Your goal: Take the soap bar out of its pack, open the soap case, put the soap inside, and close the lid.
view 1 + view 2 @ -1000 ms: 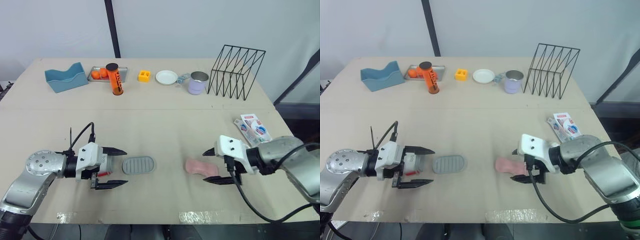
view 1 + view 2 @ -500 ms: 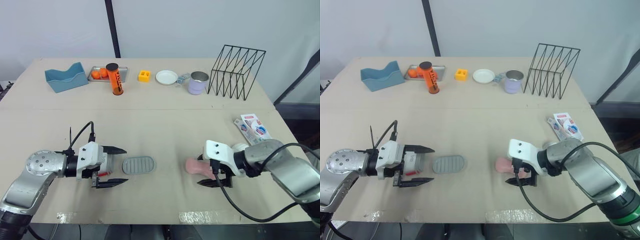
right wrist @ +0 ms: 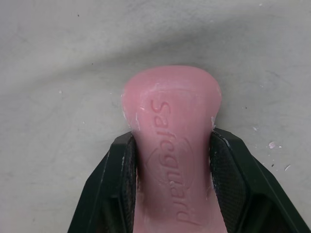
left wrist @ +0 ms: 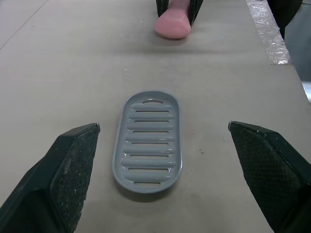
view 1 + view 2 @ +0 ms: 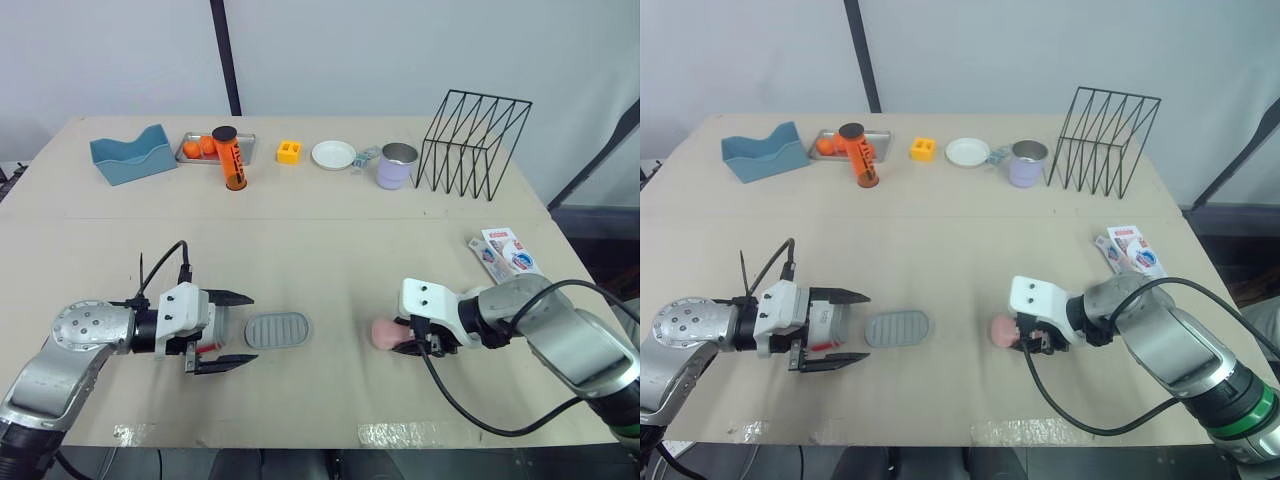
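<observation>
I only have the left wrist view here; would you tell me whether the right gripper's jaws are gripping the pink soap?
Observer: Yes. In the right wrist view the right gripper has both jaws pressed against the sides of the soap bar.
Operator: Thank you. Where is the soap's pack?
Observer: The pack lies near the right edge of the table, further out than the right arm.

soap case [image 5: 278, 330] left of soap bar [image 5: 384, 333], pack [image 5: 505, 255] (well apart) further right
</observation>
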### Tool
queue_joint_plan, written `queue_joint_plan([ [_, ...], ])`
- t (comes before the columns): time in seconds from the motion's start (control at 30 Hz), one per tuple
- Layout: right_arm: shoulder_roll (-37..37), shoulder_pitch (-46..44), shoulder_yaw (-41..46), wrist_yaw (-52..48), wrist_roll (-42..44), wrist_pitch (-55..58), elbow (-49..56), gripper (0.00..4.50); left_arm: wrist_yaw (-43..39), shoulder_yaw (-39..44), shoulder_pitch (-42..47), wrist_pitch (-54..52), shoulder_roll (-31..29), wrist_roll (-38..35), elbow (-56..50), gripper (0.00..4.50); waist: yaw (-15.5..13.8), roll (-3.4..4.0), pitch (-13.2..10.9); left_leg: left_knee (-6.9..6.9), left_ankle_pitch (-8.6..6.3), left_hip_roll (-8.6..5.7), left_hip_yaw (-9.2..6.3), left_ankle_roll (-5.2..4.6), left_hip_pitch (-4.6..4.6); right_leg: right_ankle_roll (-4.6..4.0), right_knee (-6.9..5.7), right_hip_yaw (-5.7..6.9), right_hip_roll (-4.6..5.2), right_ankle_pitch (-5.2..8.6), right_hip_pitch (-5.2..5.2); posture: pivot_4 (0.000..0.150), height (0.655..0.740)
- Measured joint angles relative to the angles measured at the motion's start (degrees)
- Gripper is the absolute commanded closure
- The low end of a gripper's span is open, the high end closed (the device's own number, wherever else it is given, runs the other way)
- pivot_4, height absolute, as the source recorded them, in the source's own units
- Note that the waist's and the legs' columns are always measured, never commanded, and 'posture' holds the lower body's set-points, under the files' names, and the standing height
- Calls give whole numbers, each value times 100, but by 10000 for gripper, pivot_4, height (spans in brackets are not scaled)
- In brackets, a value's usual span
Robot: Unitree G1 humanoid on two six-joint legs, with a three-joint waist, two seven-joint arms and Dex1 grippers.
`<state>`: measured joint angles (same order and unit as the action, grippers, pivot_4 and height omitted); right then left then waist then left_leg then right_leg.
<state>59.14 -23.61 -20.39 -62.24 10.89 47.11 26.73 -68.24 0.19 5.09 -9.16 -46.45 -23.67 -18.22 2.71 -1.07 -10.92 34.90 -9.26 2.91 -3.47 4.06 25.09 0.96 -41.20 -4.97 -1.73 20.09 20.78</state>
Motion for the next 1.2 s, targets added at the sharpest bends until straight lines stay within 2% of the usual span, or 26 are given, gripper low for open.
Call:
queue_joint_plan([
  [0.23, -2, -49, -26, -62, -57, -52, -12, 29375, 19, 1, 15, -7, -11, 0, -38, 0, 0, 0, 0, 0, 0, 0, 0, 0, 0, 0, 0, 0, 0, 0, 1, 1500, 7371],
  [0.47, -293, -692, 6, -256, 269, 117, 35, 29375, -93, 178, 22, -32, -266, -24, -8, 0, 7, 1, -1, -2, 0, 2, 1, 0, 0, -2, 0, 0, -1, -1, 3, 1500, 7371],
  [0.73, -1251, -1700, -188, -296, 660, 328, 36, 29375, -199, 580, -135, 43, -448, -42, 196, 0, 4, 1, -1, -2, 0, 2, -1, 0, 3, -2, 1, 4, 2, -1, 4, 1500, 7371],
  [0.9, -1741, -1960, -699, -384, 479, -17, -536, 29375, -238, 760, -294, 104, -668, 65, 250, 0, 5, 1, -1, -2, 0, 4, 0, 0, 2, -5, 0, 5, 1, -3, 7, 1500, 7371],
  [1.2, -2509, -2192, -976, -400, 228, -579, -1381, 29375, -464, 1234, -756, 122, -1108, 70, 250, 0, 5, 1, -1, -5, 1, 6, -1, 1, 3, -7, -1, 11, 2, -4, 11, 1500, 7371],
])
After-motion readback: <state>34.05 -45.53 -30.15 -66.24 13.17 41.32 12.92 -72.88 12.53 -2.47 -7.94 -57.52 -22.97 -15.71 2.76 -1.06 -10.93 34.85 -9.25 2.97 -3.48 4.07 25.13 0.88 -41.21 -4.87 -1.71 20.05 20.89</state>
